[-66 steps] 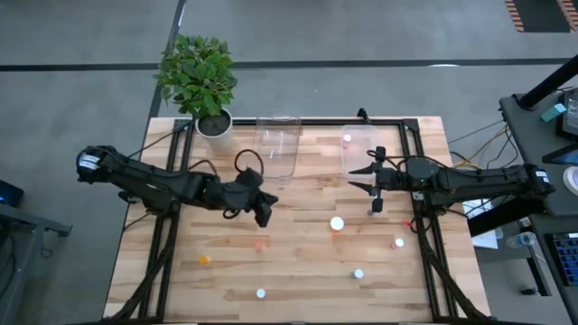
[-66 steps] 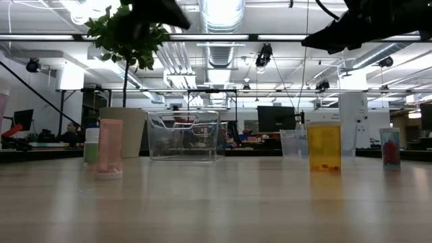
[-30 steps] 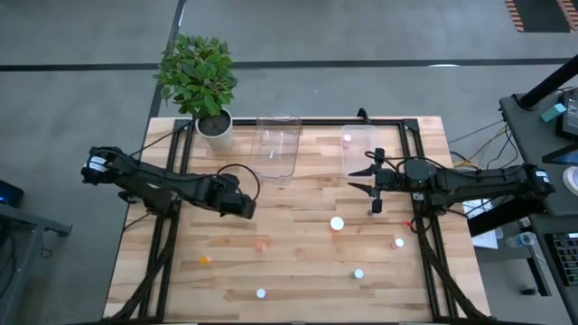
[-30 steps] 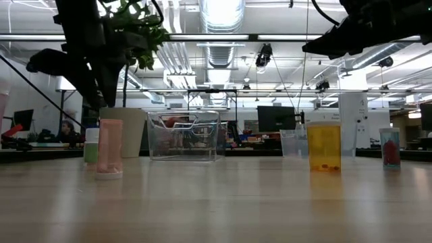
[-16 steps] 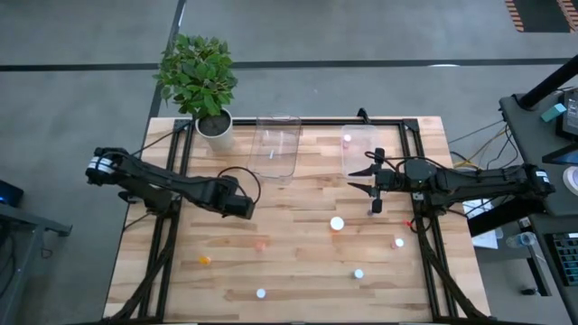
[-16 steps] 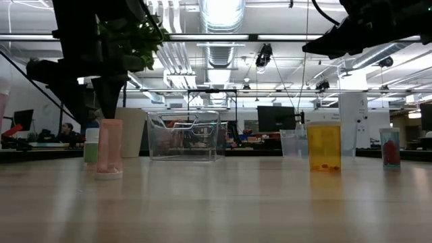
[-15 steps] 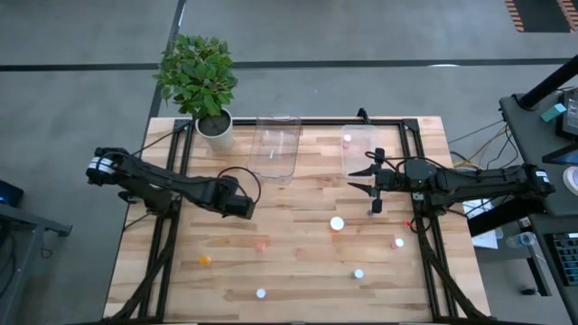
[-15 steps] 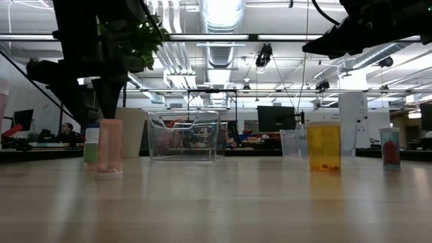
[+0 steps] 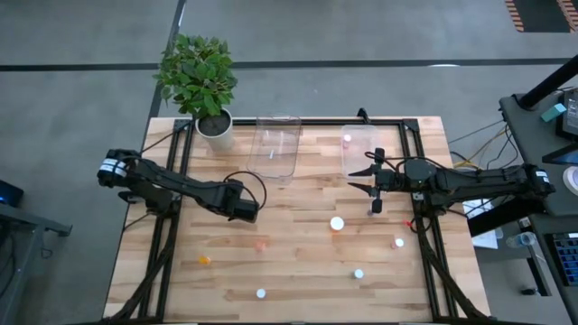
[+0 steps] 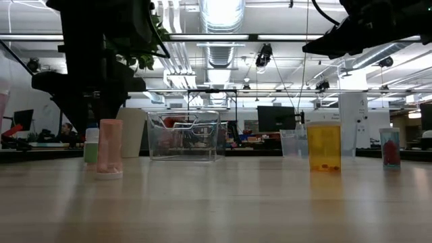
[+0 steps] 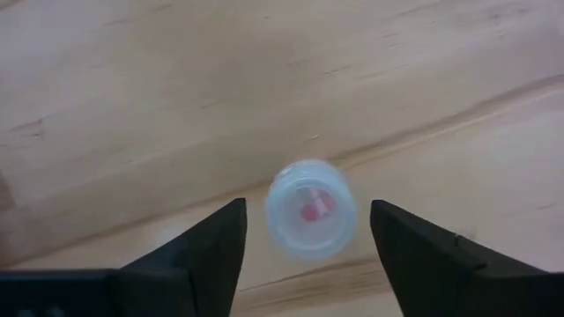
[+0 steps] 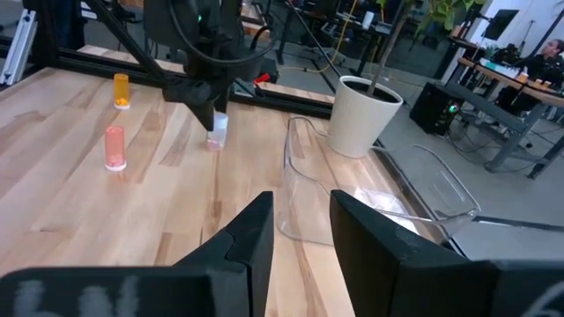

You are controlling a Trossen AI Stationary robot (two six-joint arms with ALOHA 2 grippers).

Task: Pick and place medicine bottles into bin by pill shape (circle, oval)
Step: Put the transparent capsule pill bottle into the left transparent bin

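My left gripper [image 11: 304, 251] points down, open, over a small medicine bottle [image 11: 311, 209] with a clear-white top that stands upright on the table. Its fingers stand on either side of the bottle with a gap on each side. In the high view the left gripper [image 9: 244, 211] hides this bottle; the right wrist view shows the bottle [image 12: 218, 133] below it. More bottles stand apart on the wood: a pinkish one [image 9: 262, 244], an orange one [image 9: 205, 260] and a white one [image 9: 337, 223]. My right gripper [image 9: 363, 181] hovers level and open by the right clear bin [image 9: 361, 155], holding nothing.
Two clear bins [image 9: 277, 144] stand at the far edge; the right one holds a pink bottle [image 9: 347, 139]. A potted plant [image 9: 200, 81] fills the far left corner. Other bottles [image 9: 358, 273] [image 9: 398, 242] [image 9: 261, 292] stand near the front and right.
My left gripper has sunk toward the table, coming down around the clear-topped bottle; the bottles have stayed where they were.
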